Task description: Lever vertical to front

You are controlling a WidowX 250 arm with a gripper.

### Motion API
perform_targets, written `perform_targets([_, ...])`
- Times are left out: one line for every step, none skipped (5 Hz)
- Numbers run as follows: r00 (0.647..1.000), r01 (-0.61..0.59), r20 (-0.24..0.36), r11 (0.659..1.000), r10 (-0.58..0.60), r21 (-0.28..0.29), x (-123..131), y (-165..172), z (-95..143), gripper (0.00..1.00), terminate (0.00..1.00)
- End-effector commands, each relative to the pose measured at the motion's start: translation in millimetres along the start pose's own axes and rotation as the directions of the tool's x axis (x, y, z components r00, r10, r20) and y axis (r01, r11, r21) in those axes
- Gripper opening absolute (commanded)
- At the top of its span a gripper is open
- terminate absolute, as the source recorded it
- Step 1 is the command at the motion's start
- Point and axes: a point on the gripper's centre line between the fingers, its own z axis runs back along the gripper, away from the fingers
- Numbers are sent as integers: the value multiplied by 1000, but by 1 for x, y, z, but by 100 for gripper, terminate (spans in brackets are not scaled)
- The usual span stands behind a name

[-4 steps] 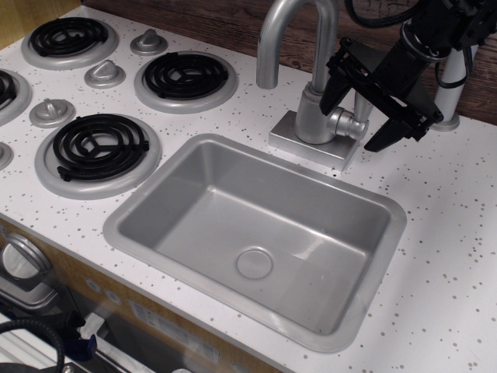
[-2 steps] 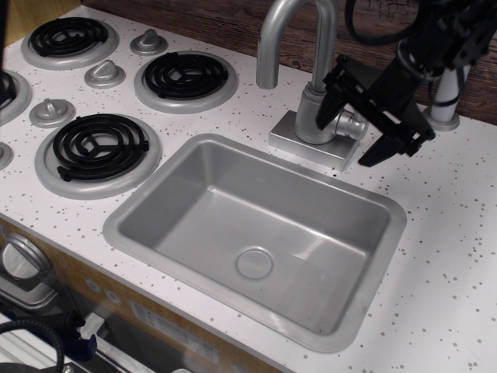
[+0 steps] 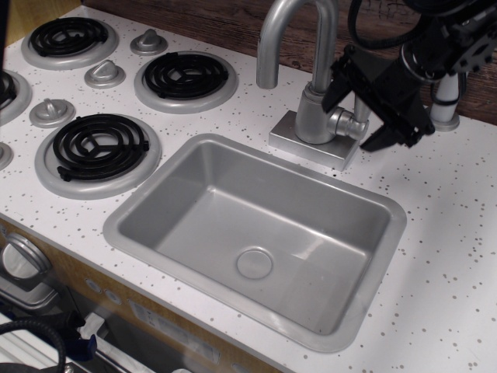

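Observation:
The lever (image 3: 358, 111) is a short silver-grey paddle on a stubby side cylinder, on the right of the faucet base (image 3: 311, 144). It stands about upright and is partly hidden by my gripper. My black gripper (image 3: 348, 124) reaches in from the upper right. It is open, with one finger (image 3: 338, 81) to the left of the lever, near the faucet column, and the other finger (image 3: 388, 134) to its right. The lever sits between them; I cannot tell whether either finger touches it.
The tall curved spout (image 3: 291, 31) rises just left of the gripper. The grey sink basin (image 3: 136, 206) lies in front of the faucet. Black stove burners (image 3: 99, 146) and small silver knobs (image 3: 52, 111) are at the left. A white post (image 3: 446, 101) stands behind the gripper.
The gripper dipped down and to the left around the lever, then rose slightly and moved back. The lever still stands about upright.

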Motion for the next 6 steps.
perform_targets([988,-47,145,999,48,-9,26,14,24,100,0])
perform_targets([985,-30,171,999,33,-15,35,14,19,100,0])
perform_targets([982,-21,186,1000,24,-22,42,15,12,100,0])
perform_targets([982,-11,189,999,17,-33,48,19,6,100,0])
perform_targets([983,-21,181,999,28,-44,50,20,1,100,0])
perform_targets([985,-33,170,999,39,-37,46,18,2,0,0])
